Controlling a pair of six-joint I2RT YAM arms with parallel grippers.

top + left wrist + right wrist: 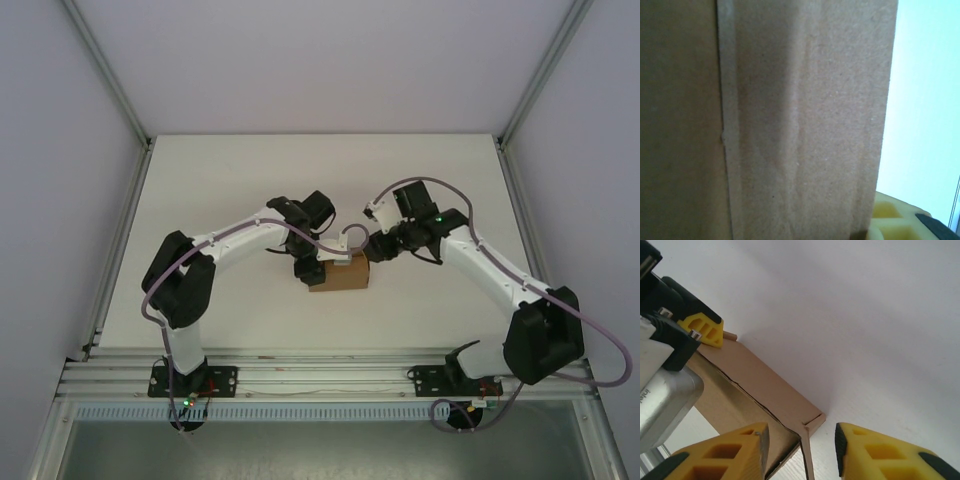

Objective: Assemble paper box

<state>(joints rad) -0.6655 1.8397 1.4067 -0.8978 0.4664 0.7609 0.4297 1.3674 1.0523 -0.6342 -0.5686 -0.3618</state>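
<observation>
The paper box (341, 275) is a small brown cardboard piece lying on the white table between the two arms. My left gripper (311, 268) is at its left end. In the left wrist view the box (805, 120) is right in front of the camera and rests against the one yellow finger (890, 220) I can see. That same finger (702, 330) sits on the box's far end in the right wrist view. My right gripper (800, 437) is open at the box's right end, and its jaws straddle a thin upright flap at the corner (807, 450) without touching it.
The white table (200, 180) stretches out on all sides of the box. Metal frame posts (120, 110) rise at the left and right edges. The left gripper's silver body (662, 400) is close to the right gripper's left finger.
</observation>
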